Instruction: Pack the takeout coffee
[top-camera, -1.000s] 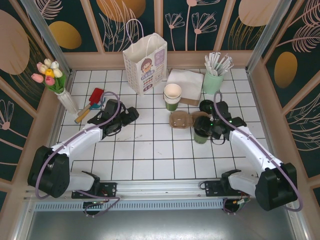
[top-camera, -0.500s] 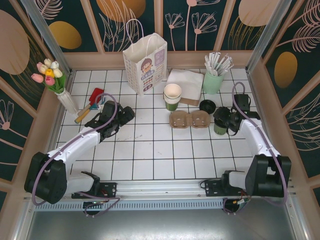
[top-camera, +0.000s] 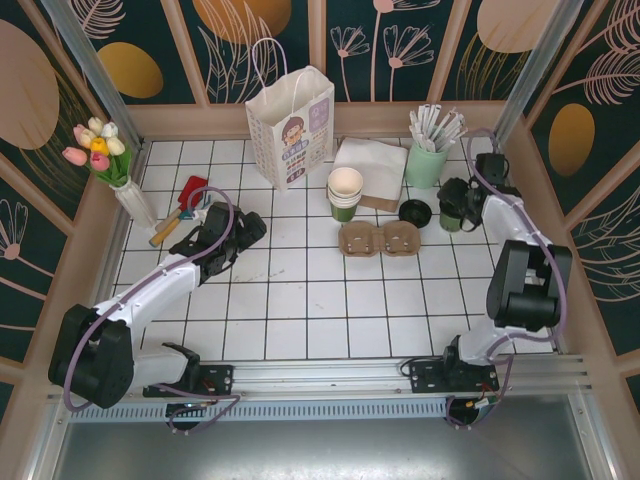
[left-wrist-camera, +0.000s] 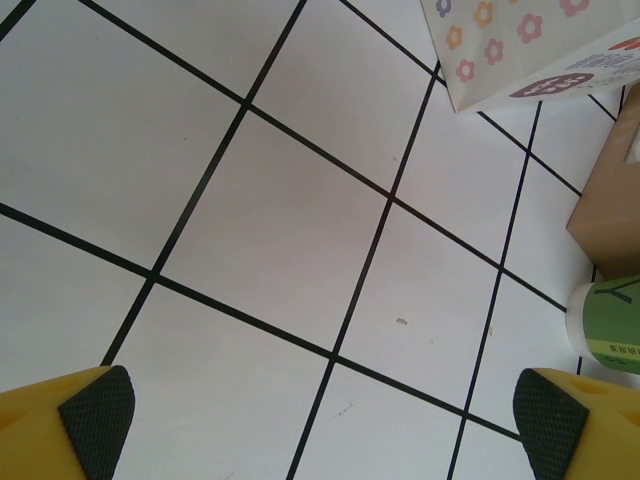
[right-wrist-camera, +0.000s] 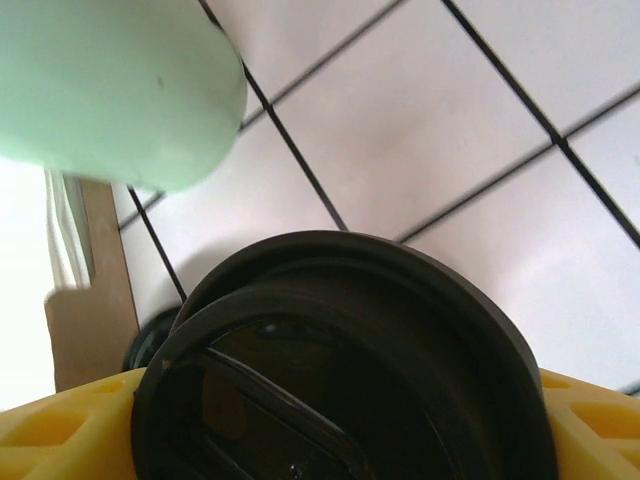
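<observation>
While my left end effector (top-camera: 243, 228) hangs spread wide and empty over the table (top-camera: 300, 310), in front of the white paper bag (top-camera: 290, 125) and a little to its left, nothing is steadying that bag. In front of the bag and to its right lies the cardboard cup carrier (top-camera: 378, 240), and both its wells look empty.

Well to the bag's right, my right end effector (top-camera: 455, 205) is closed around the takeout coffee (right-wrist-camera: 340, 370). Its yellow fingers (right-wrist-camera: 60, 435) press on either side of the cup below the dark lid. I cannot tell whether the cup stands on the table or hangs just above it. The loose black lid (top-camera: 413, 212) lies just beside the coffee on the bag's side. The mint-green pot of straws (top-camera: 427, 163) stands close behind it. A stack of green paper cups (top-camera: 345, 195) and a pile of napkins (top-camera: 370, 160) sit between the coffee and the bag.

I judge the carry across to be the risky part. A low or wide swing could clip the straw pot or topple the cup stack. Squeezing harder could buckle the paper wall and pop the lid. The bag is light, tall and unsupported, so a cup that catches its rim or handles could tip it over and spill the coffee.
</observation>
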